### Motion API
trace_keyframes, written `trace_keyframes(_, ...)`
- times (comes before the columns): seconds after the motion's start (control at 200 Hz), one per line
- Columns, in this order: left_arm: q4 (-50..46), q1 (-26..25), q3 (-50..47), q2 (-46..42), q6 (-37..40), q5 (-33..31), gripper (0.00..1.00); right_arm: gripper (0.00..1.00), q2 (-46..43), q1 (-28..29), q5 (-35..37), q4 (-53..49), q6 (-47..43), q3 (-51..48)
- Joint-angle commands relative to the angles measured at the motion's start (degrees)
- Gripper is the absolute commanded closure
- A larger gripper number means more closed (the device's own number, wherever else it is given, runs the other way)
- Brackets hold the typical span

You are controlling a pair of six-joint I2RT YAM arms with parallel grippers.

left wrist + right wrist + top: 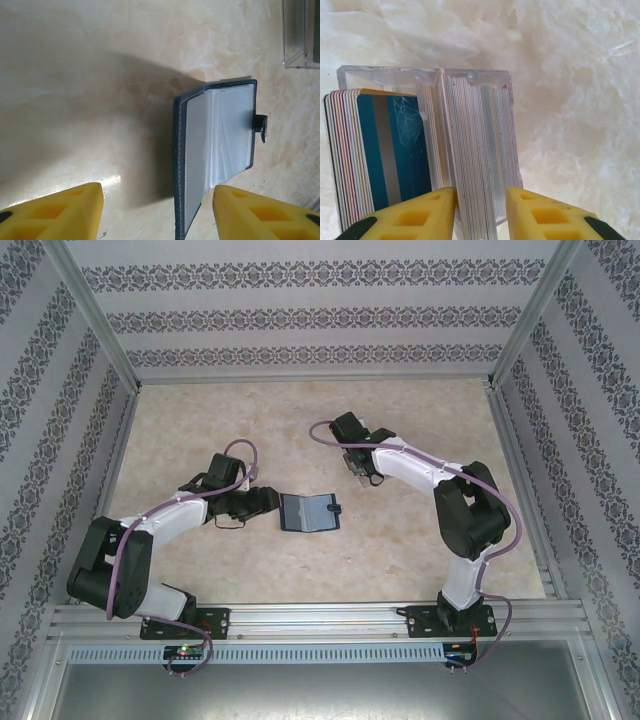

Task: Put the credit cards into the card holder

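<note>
Left gripper (157, 216): yellow fingers wide apart, just beside the dark navy folding leather-like card holder (215, 145). The holder lies open on the beige marbled table (200, 420), clear sleeves up, snap tab at right.

Right gripper (480, 215): narrowed around whitish plastic credit cards (475, 150) standing in a clear slotted plastic case (470, 75); whether it actually grips them is uncertain. Teal card (395, 150), grey stripe, in the adjacent compartment.

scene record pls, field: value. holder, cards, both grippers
card holder: open on the table, clear sleeves showing
credit cards: stacked on edge in a clear plastic case, two compartments
left gripper: open, empty, close by the card holder
right gripper: fingers either side of the whitish stack; grip unclear
cards in holder: none visible
</note>
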Motion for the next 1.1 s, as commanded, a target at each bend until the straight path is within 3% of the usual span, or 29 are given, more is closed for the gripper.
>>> trace_keyframes(0.0,1.9,0.6,0.3,1.3,-0.2,0.9,0.4,0.66,-0.5,0.2,2.6,0.2,-0.7,-0.5)
trace_keyframes(0.07,2.4,0.6,-0.1,1.6,-0.1,0.0,0.4,0.68,-0.1,0.1,2.2,-0.1,-0.7,-0.5)
trace_keyframes(0.165,2.1,0.7,0.7,2.7,-0.3,1.6,0.4,0.86,-1.1,0.6,1.8,0.3,-0.7,-2.1)
trace_keyframes(0.43,-0.1,0.6,2.7,2.6,0.9,1.8,0.39,0.85,-2.8,1.2,4.2,1.7,-2.0,-3.3)
trace_keyframes(0.53,0.6,0.6,2.6,2.6,0.8,1.1,0.39,1.0,-2.1,1.3,4.0,1.1,-2.2,-2.6)
trace_keyframes(0.829,0.7,0.5,2.8,3.1,0.5,1.6,0.39,1.0,-4.5,1.0,0.8,1.2,-1.1,-3.5)
trace_keyframes(1.094,0.2,0.5,3.8,3.5,0.9,2.1,0.39,1.0,-8.3,-1.1,-6.3,2.5,-0.3,-5.2)
